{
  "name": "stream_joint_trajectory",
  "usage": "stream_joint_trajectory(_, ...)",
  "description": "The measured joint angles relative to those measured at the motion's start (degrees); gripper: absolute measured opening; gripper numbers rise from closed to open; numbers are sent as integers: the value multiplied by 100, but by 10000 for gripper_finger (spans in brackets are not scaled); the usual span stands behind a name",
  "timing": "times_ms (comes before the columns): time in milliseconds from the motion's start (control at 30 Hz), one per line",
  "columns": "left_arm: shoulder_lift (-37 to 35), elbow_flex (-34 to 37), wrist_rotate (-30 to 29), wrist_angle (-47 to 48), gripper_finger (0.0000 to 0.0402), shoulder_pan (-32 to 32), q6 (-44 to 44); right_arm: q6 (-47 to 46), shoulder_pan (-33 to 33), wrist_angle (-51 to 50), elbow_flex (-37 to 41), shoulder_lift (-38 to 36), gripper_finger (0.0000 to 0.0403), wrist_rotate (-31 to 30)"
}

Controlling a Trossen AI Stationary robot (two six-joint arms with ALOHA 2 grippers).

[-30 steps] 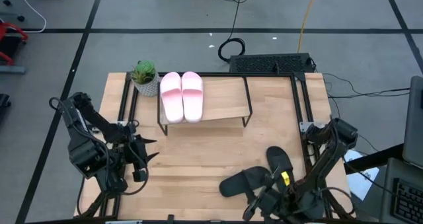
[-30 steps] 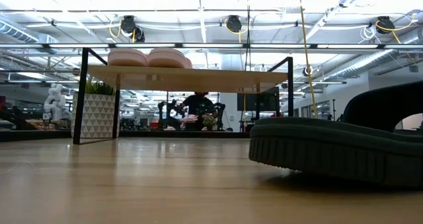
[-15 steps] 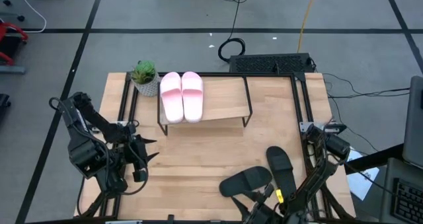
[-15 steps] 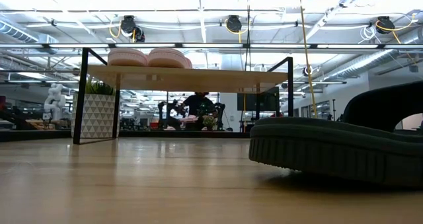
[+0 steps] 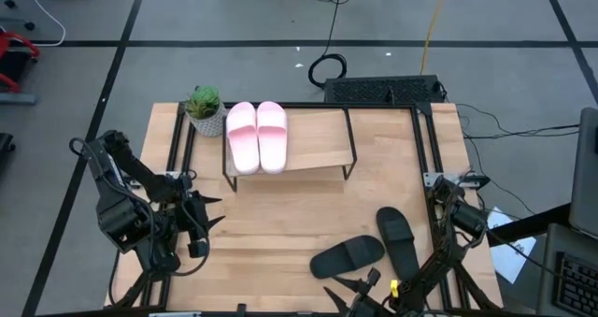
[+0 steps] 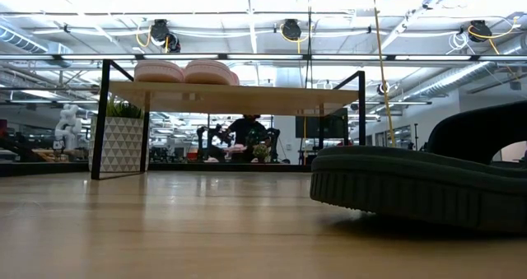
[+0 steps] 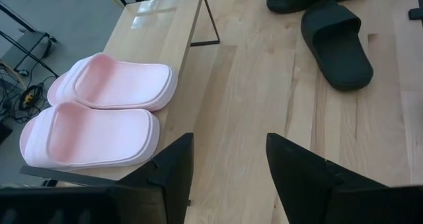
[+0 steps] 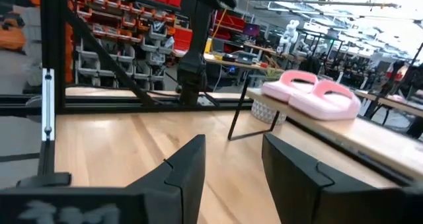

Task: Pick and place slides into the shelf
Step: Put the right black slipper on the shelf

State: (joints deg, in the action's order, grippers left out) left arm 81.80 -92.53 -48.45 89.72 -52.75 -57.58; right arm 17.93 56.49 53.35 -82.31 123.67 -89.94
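Note:
Two pale pink slides (image 5: 257,135) lie side by side, soles down, on the left end of the shelf (image 5: 318,141); they also show in the left wrist view (image 7: 99,112) and the right wrist view (image 8: 310,92). Two black slides (image 5: 348,256) (image 5: 399,233) rest soles down on the table at the near right. My right gripper (image 5: 355,294) stands open at the near edge, just in front of the black slides, pointing level toward the table's left. My left gripper (image 5: 210,216) hangs open over the table's left side, holding nothing.
A small potted plant (image 5: 205,109) stands on the table at the shelf's far left corner. Black frame rails (image 5: 177,153) run along the table's left and right edges. Bare wood (image 5: 280,223) lies between the shelf and the black slides.
My right gripper has sunk and drawn back toward the table's near edge, off from above the black slides, and has rolled somewhat. Both black slides lie where they were and now show fully in the high view.

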Motion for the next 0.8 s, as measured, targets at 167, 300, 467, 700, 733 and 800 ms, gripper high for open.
stream_joint_trajectory(167, 0, 0, 1, -1, 191, 0, 24, -351, 2, 299, 626, 1, 141, -6)
stream_joint_trajectory(300, 0, 0, 3, -1, 191, 0, 24, 252, 21, 1238, 1118, -109, 141, -4)
stream_joint_trajectory(467, 0, 0, 3, -1, 191, 0, 11, 1159, 134, 2814, 1896, -496, 132, -4)
stream_joint_trajectory(700, 0, 0, 1, -1, 191, 0, 13, 279, 613, 3587, 3402, -1234, 102, -10)
stream_joint_trajectory(733, 0, 0, 1, -1, 191, 0, 13, 100, 684, 3603, 3557, -1340, 98, -10)
stream_joint_trajectory(800, 0, 0, 1, -3, 191, 0, 11, -129, 835, 3609, 3813, -1545, 94, -6)
